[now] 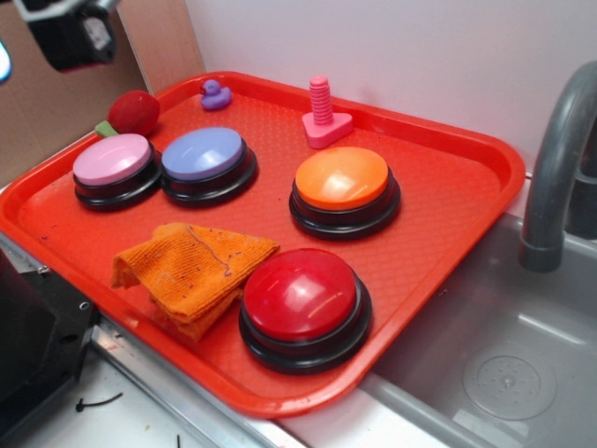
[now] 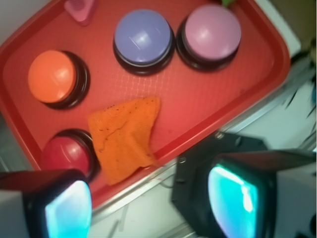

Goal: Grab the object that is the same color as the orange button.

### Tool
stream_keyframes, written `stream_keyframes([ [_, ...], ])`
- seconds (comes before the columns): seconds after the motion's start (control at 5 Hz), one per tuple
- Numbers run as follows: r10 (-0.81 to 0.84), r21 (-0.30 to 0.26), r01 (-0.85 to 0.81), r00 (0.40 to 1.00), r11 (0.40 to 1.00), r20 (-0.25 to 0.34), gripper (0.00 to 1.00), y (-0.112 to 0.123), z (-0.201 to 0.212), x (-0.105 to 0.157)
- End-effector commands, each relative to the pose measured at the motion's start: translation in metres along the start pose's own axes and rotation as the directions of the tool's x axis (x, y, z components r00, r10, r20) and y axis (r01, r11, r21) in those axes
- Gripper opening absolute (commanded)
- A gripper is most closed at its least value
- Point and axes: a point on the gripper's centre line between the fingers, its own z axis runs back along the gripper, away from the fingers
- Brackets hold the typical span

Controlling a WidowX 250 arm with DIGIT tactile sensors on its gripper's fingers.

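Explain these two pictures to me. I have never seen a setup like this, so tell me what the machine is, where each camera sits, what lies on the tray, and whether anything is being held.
This is a small robot arm working over a red tray beside a sink. One picture comes from a camera standing off to the side; the arm is only a dark shape at its top left corner. The other comes from a camera on the arm's wrist, looking straight down. The two blurry blocks with glowing faces at its bottom are the fingers of the hand, spread apart and holding nothing.

On the tray sit four big dome buttons: orange, red, purple and pink. An orange cloth lies folded against the red button. At the back are a toy duck, a pink bolt and a red strawberry.
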Motion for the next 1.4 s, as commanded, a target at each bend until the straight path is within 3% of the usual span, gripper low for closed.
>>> stream_keyframes([
  [0.0,0.309,0.015,-0.309,0.951,0.951,0.03,1.0,-0.02,-0.067,-0.003],
  [0.2,0.337,0.051,-0.34,0.94,0.939,0.061,1.0,-0.025,-0.094,0.0],
  [0.4,0.346,0.12,-0.358,0.931,0.926,0.113,1.0,-0.027,-0.124,0.007],
  [0.6,0.365,0.178,-0.383,0.923,0.907,0.126,1.0,-0.02,-0.146,0.016],
  [1.0,0.362,0.223,-0.387,0.921,0.894,0.146,1.0,-0.016,-0.176,0.017],
  [1.2,0.377,0.208,-0.4,0.915,0.893,0.141,0.0,-0.015,-0.178,0.018],
])
